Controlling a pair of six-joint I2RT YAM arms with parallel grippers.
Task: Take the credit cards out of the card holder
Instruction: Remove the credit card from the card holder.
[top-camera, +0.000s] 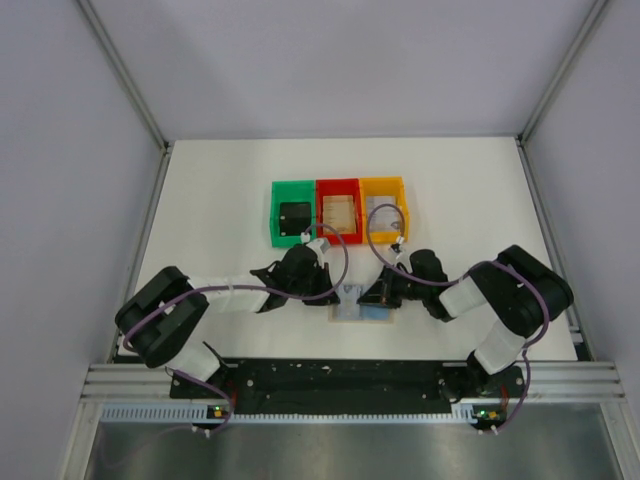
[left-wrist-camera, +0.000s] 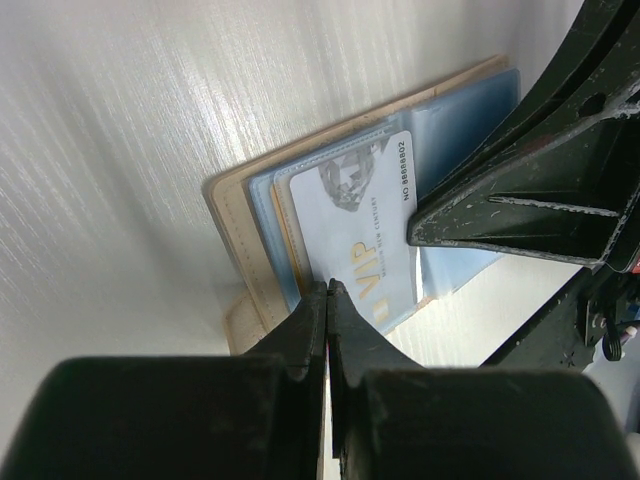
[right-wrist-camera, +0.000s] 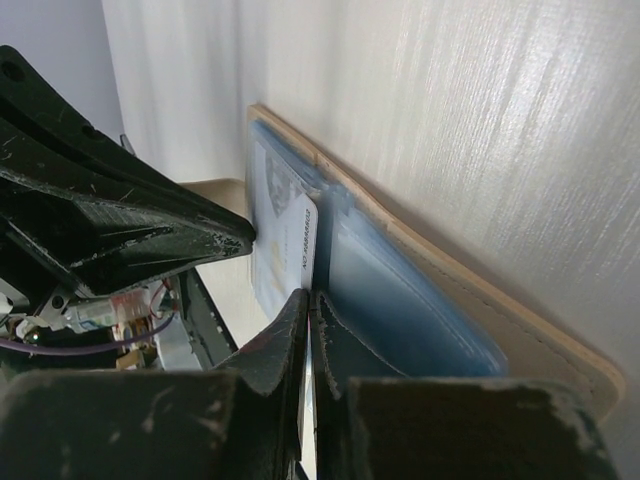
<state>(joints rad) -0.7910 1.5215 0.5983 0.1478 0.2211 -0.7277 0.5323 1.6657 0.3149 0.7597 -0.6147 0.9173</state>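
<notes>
Card holder (left-wrist-camera: 240, 240), tan outside and light blue inside, lying open on the white table (top-camera: 220, 200) just on the near side of the red plastic bin (top-camera: 338, 212). I see the left gripper (left-wrist-camera: 327, 290) and the right gripper (right-wrist-camera: 308, 297) both clenched at edges of the white VIP card (left-wrist-camera: 355, 235) in the holder. I cannot tell whether either nips the card.

Top external camera: mounted high above and behind my arm bases, facing down on the whole table (top-camera: 220, 190), far off. Wrist cameras: each sits just behind its own fingers, looking along them, very close. Shared region: the card holder (left-wrist-camera: 232, 225) ahead of my left gripper (left-wrist-camera: 328, 292) and right gripper (right-wrist-camera: 309, 297), each wrist view also catching the opposite gripper.
</notes>
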